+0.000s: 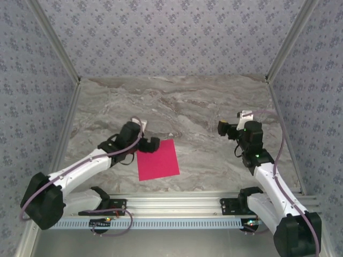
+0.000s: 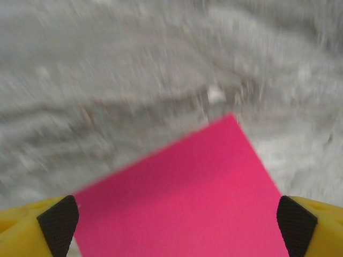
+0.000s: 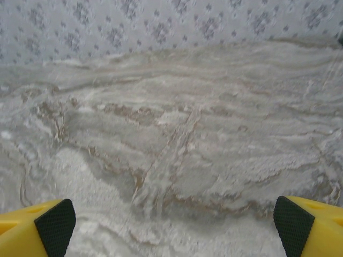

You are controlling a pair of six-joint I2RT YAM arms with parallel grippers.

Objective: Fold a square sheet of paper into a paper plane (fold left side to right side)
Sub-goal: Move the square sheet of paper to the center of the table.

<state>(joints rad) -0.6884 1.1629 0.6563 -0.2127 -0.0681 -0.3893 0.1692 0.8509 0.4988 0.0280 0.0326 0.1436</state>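
Note:
The square sheet of paper (image 1: 158, 160) lies flat and magenta-pink on the marble table, a little left of centre near the front. My left gripper (image 1: 149, 143) hovers over its far left corner, open, with nothing between its fingers. In the left wrist view the sheet (image 2: 182, 198) spreads between the wide yellow fingers (image 2: 56, 225), one corner pointing away. My right gripper (image 1: 223, 128) stands open above bare marble at the right, well away from the sheet. Its fingers (image 3: 51, 227) frame only table.
The marble table (image 1: 177, 101) runs back to patterned walls on three sides. An aluminium rail (image 1: 177, 206) with both arm bases lines the near edge.

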